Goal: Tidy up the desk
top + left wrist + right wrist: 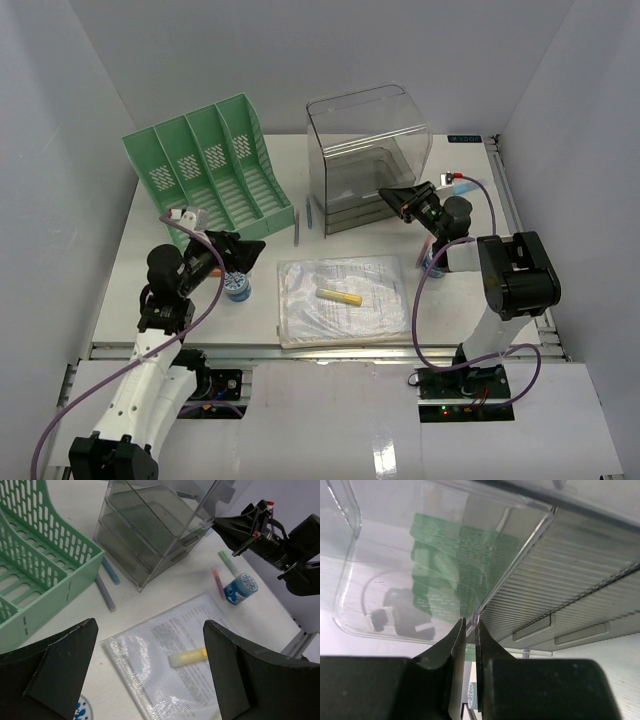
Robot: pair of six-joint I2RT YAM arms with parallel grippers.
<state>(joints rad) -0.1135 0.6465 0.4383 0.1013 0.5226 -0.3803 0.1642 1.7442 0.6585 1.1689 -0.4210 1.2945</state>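
Note:
The white desk (130,285) holds a green slotted file rack (205,170) at the back left and a clear plastic drawer box (365,150) at the back middle. My right gripper (387,196) is at the box's front right corner. In the right wrist view its jaws (470,622) are shut on a thin clear edge of the box (420,530). My left gripper (240,250) hovers open and empty. In the left wrist view it (150,670) hangs over a clear document sleeve (165,655) with a yellow highlighter (189,656) lying on it.
A blue-and-white round roll (237,288) lies under my left gripper. Another roll (240,588) lies by the right arm, beside a pink pen (218,582) and a green pen (228,562). A grey pen (105,593) and a blue pen (110,571) lie between rack and box.

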